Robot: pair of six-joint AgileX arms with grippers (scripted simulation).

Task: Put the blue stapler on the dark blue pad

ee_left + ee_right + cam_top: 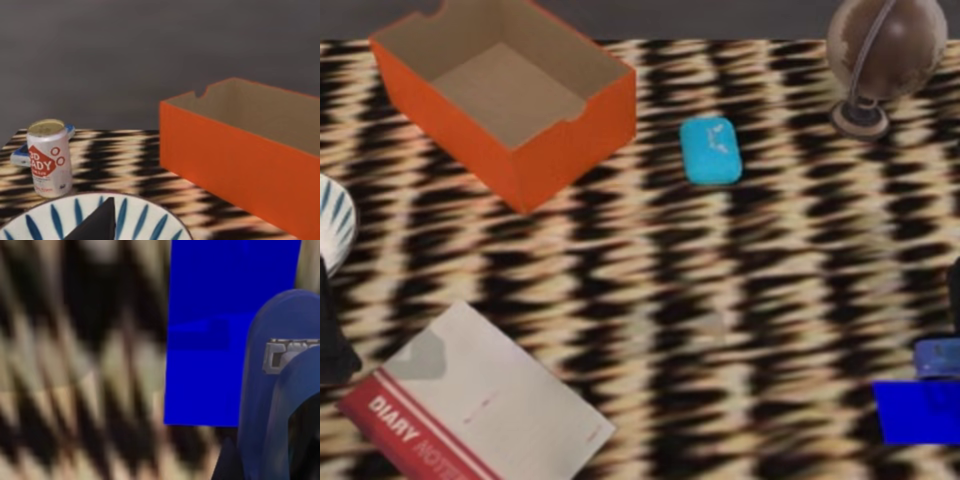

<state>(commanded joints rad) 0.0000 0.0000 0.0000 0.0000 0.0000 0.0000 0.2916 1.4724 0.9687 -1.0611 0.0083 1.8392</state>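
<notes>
The blue stapler (938,357) hangs at the table's right edge, just beyond the far edge of the dark blue pad (917,411), and casts a shadow on it. My right gripper (955,310) is shut on it and mostly cut off by the picture's edge. In the right wrist view the stapler (280,390) fills the near corner, with the pad (225,340) beyond it and a dark fingertip (227,462) beside it. My left gripper (335,355) is parked at the table's left edge, over the plate.
An orange open box (570,130) stands at the back left, a cyan rounded object (710,150) at the back middle, a globe (885,50) at the back right. A striped plate (332,225) and a diary notebook (480,400) lie at the left. A can (49,157) stands beyond the plate.
</notes>
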